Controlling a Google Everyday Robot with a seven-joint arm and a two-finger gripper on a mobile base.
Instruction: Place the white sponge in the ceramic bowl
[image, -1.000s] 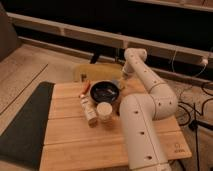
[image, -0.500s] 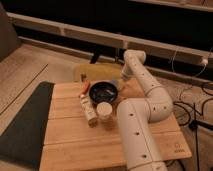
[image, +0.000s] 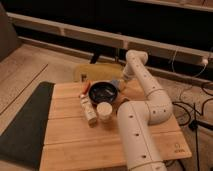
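The ceramic bowl (image: 102, 92) is dark, glossy and shallow, and sits at the back middle of the wooden table (image: 65, 145). A small bluish block, the white sponge (image: 115, 84), lies just right of the bowl's far rim. My gripper (image: 120, 81) hangs down from the white arm (image: 150, 92) right at the sponge, at the bowl's right edge. The wrist hides part of the sponge.
A cream cup (image: 104, 110) stands in front of the bowl, with a tall cream carton (image: 89, 112) to its left. A red item (image: 85, 89) lies left of the bowl. A yellow object (image: 95, 73) sits behind the table, a dark mat (image: 25, 125) lies on the left, and cables (image: 197, 112) run on the right.
The arm's elbow has shifted slightly toward the table. The gripper has stayed at the sponge beside the bowl's right rim.
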